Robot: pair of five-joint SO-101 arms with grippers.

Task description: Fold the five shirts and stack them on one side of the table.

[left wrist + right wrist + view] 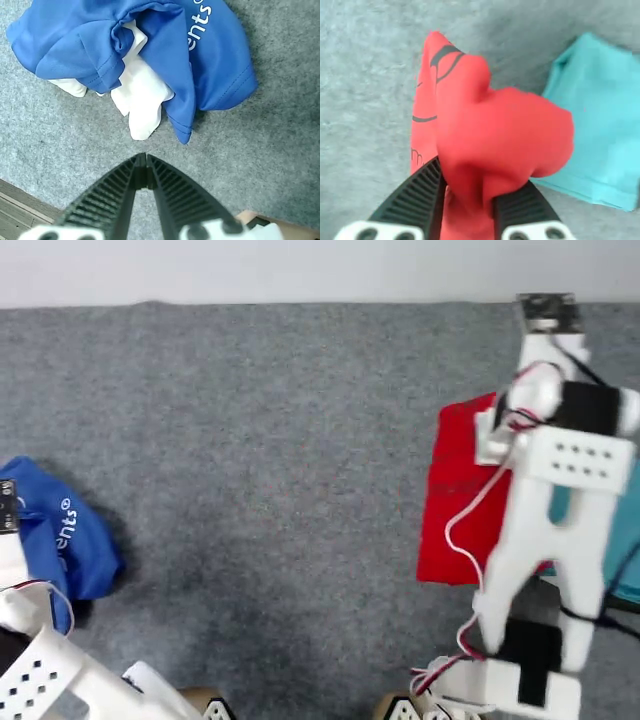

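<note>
Two grippers logged. Right gripper [467, 182] is clamped on a bunched fold of the red shirt [485, 135]; the teal shirt [600, 115] lies just beside the red shirt. Well apart from the red shirt, the left gripper [145, 162], fingers together, hangs near the crumpled blue shirt [150, 45] and white shirt [142, 100].

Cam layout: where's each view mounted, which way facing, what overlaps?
High view: fixed above the grey carpeted table, looking down; left arm and right arm show.
Left wrist view: on left arm, facing down past its shut left gripper at a crumpled blue shirt with white cloth.
Right wrist view: on right arm, past the right gripper shut on a red shirt, teal shirt beside.
Shared: high view shows all three shirts.
</note>
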